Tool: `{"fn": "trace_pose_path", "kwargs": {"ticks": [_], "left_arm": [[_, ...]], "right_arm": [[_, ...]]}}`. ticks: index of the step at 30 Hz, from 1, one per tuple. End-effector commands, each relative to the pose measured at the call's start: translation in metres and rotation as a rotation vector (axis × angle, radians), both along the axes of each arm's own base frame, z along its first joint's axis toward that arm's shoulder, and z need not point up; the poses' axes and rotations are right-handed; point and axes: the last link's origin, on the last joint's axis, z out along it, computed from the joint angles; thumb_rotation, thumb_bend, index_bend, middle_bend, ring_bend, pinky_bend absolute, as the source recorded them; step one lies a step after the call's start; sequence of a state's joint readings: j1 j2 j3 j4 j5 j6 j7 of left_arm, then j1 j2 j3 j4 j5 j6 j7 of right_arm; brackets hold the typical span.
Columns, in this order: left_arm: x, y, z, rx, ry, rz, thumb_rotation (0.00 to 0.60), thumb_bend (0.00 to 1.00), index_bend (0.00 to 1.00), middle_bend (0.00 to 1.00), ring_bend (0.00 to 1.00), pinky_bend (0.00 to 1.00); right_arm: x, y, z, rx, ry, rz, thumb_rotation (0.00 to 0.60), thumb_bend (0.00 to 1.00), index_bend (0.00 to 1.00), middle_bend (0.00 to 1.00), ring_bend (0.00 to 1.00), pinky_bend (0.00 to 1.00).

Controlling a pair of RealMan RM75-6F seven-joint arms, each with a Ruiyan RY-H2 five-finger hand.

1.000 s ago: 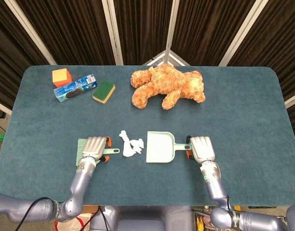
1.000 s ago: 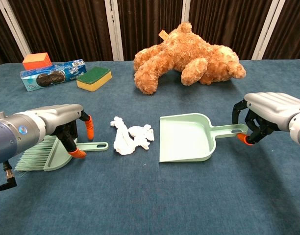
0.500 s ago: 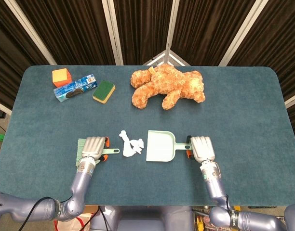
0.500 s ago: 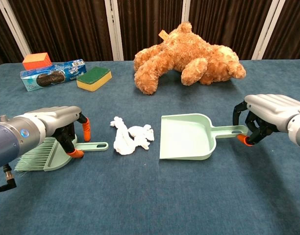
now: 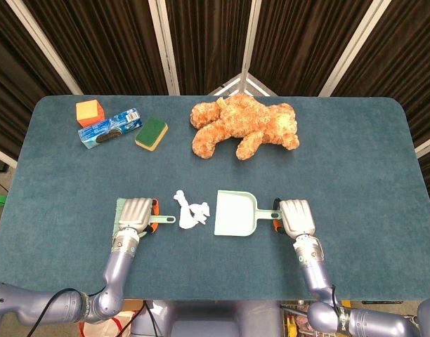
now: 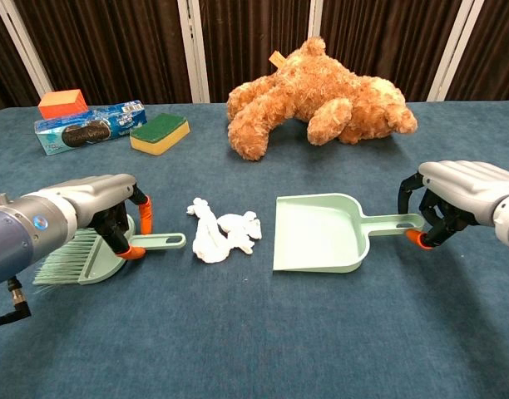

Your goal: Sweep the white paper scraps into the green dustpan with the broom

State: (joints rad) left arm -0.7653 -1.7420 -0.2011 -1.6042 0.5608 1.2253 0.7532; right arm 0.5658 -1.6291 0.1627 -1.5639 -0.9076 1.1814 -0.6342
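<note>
White paper scraps (image 5: 190, 210) (image 6: 221, 233) lie in a small heap on the blue table between broom and dustpan. The green hand broom (image 6: 159, 242) lies left of them, handle toward the scraps, bristles (image 6: 63, 264) pointing left. My left hand (image 5: 136, 214) (image 6: 96, 209) covers the broom's head, its fingers curled down around the handle's base. The green dustpan (image 5: 234, 213) (image 6: 317, 233) lies right of the scraps, its open mouth toward them. My right hand (image 5: 297, 217) (image 6: 458, 195) grips the end of the dustpan's handle (image 6: 392, 223) with its fingertips.
A brown teddy bear (image 5: 243, 126) lies at the back centre. At the back left are a green-and-yellow sponge (image 5: 152, 133), a blue cookie pack (image 5: 109, 128) and an orange block (image 5: 90, 112). Dark curtains stand behind the table's far edge.
The broom has shifted slightly right, toward the scraps, with my left hand. The dustpan has slid a little to the right with my right hand.
</note>
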Motion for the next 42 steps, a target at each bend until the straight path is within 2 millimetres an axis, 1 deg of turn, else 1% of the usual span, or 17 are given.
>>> {"fn": "trace_pose_path", "kwargs": {"ticks": [1, 4, 7, 13, 15, 22, 24, 26, 33, 42], "left_arm": [[0.005, 0.003, 0.006, 0.038, -0.057, -0.003, 0.600, 0.63, 0.76, 1.00, 1.00, 1.00], [0.009, 0.005, 0.012, 0.064, -0.115, -0.007, 0.600, 0.63, 0.77, 1.00, 1.00, 1.00], [0.019, 0.010, 0.019, 0.096, -0.197, -0.018, 0.600, 0.64, 0.77, 1.00, 1.00, 1.00], [0.040, 0.014, 0.023, 0.121, -0.316, -0.052, 0.600, 0.64, 0.77, 1.00, 1.00, 1.00], [0.048, 0.014, 0.022, 0.123, -0.349, -0.075, 0.600, 0.64, 0.77, 1.00, 1.00, 1.00], [0.069, 0.015, 0.014, 0.124, -0.421, -0.107, 0.600, 0.64, 0.78, 1.00, 1.00, 1.00], [0.073, 0.015, 0.012, 0.123, -0.427, -0.115, 0.600, 0.64, 0.78, 1.00, 1.00, 1.00], [0.077, 0.015, 0.009, 0.117, -0.439, -0.119, 0.600, 0.64, 0.78, 1.00, 1.00, 1.00], [0.087, 0.010, -0.005, 0.073, -0.516, -0.064, 0.600, 0.64, 0.78, 1.00, 1.00, 1.00], [0.106, 0.005, -0.017, 0.041, -0.602, -0.072, 0.600, 0.64, 0.78, 1.00, 1.00, 1.00]], "right_arm": [[0.000, 0.000, 0.001, -0.002, 0.001, 0.000, 0.600, 0.46, 0.59, 0.82, 0.80, 0.80], [-0.001, 0.000, 0.003, -0.005, 0.004, -0.001, 0.600, 0.46, 0.59, 0.82, 0.80, 0.80], [0.000, 0.000, 0.005, -0.011, 0.007, 0.001, 0.600, 0.46, 0.59, 0.82, 0.80, 0.80], [0.004, 0.000, 0.007, -0.013, 0.012, 0.008, 0.600, 0.46, 0.59, 0.82, 0.80, 0.80], [0.005, -0.003, 0.006, -0.012, 0.016, 0.008, 0.600, 0.46, 0.59, 0.82, 0.80, 0.80], [0.007, -0.005, 0.004, -0.010, 0.020, 0.010, 0.600, 0.46, 0.59, 0.82, 0.80, 0.80], [0.007, -0.006, 0.004, -0.009, 0.022, 0.009, 0.600, 0.46, 0.59, 0.82, 0.80, 0.80], [0.004, -0.001, 0.001, -0.004, 0.025, 0.004, 0.600, 0.46, 0.59, 0.82, 0.80, 0.80], [0.003, -0.002, 0.002, -0.009, 0.032, 0.006, 0.600, 0.46, 0.59, 0.82, 0.80, 0.80], [0.002, -0.001, 0.004, -0.009, 0.032, 0.004, 0.600, 0.46, 0.59, 0.82, 0.80, 0.80]]}}
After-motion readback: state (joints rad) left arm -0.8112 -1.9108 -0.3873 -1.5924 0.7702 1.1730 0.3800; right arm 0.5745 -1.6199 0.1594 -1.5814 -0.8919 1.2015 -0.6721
